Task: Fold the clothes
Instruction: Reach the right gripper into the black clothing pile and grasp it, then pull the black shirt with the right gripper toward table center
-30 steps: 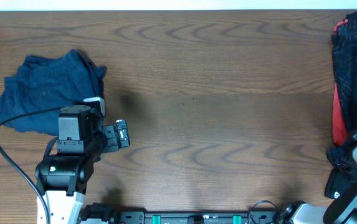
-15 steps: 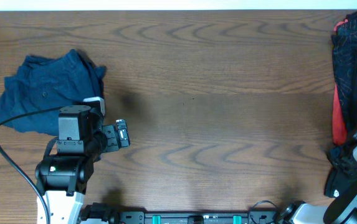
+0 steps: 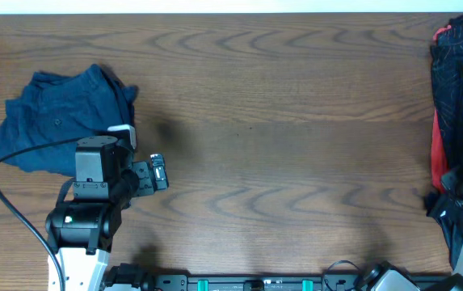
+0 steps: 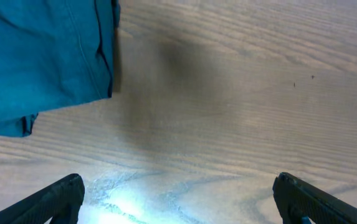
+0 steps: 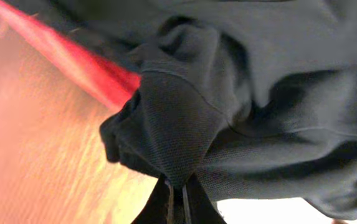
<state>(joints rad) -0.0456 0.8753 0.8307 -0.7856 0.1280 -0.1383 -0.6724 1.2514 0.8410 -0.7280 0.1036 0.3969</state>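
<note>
Over at the right edge of the surface [image 3: 296, 162], the right arm has lifted and shifted a little toward the far side since a moment ago. Its fingers [image 5: 166, 208] are pinched tight on a bunched fold of the black shirt [image 5: 259, 93], and the cloth puckers up to a point just where they grip it. The shirt itself remains crumpled in the heap at the far right, lying against the black garment with thin red lines [image 3: 457, 81], with a band of red cloth [image 5: 97, 71] showing just beside the pinched fold. I'd say that lift means the shirt is only starting to come free of the heap. Nothing is spread out yet, so the folding proper hasn't begun.

The left arm hasn't stirred. Its fingers [image 4: 57, 199] are spread wide with nothing between them, hanging over bare wood just beside the hem of the dark blue garment [image 3: 53, 121], which lies rumpled at the left exactly where it was.

As I see it, the worry is the neighbouring garment dragging along with the shirt, since the two lie pressed together. The middle of the surface looks the natural place to lay the shirt flat.
</note>
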